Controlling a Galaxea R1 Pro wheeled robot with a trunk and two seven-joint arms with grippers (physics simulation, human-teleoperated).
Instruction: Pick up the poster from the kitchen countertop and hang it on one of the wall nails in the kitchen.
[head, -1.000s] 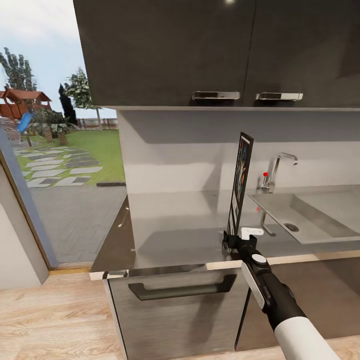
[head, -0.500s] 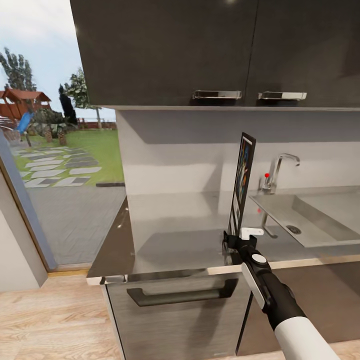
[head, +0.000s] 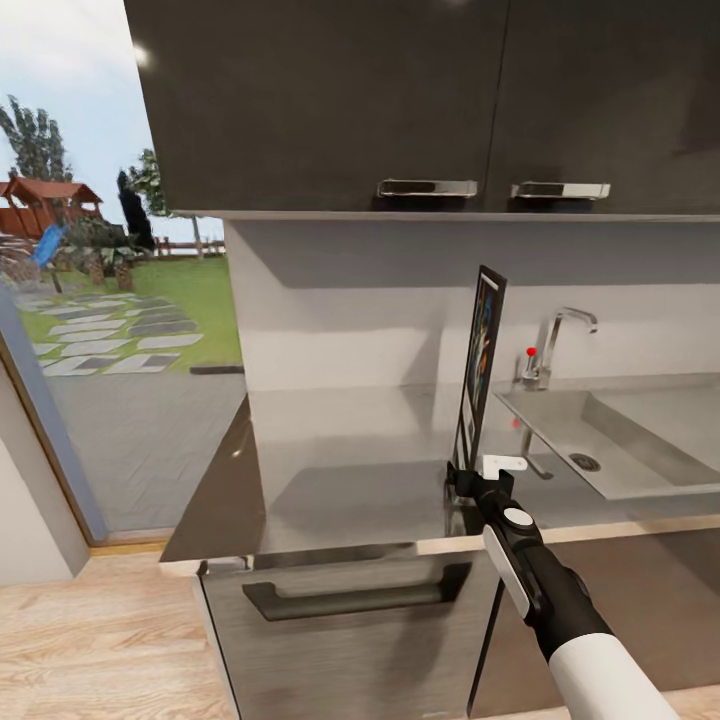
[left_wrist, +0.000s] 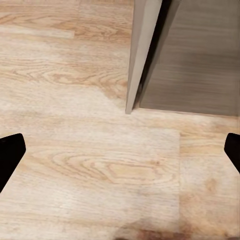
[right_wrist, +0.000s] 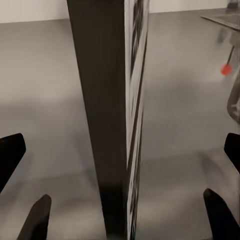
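Note:
The poster (head: 483, 370) stands upright and edge-on over the grey countertop (head: 340, 470), its dark artwork facing the sink. In the right wrist view its black edge (right_wrist: 112, 125) rises between the fingers. My right gripper (head: 478, 470) sits at the poster's foot near the worktop's front edge, open, with its fingertips (right_wrist: 10, 155) wide on either side and clear of the frame. Whether the poster's foot rests on the metal is hidden. My left gripper (left_wrist: 120, 150) is open over the wooden floor with nothing in it. The wall nails are out of view.
The sink (head: 640, 440) and chrome tap (head: 560, 335) lie right of the poster. Dark upper cabinets (head: 400, 100) hang low over the worktop. A glass wall (head: 100, 300) onto a garden is at left. A cabinet corner (left_wrist: 145, 55) stands close to the left gripper.
The whole picture has shifted a little and the countertop's left end now sits further left, so the camera moved. The right arm and the poster keep their places.

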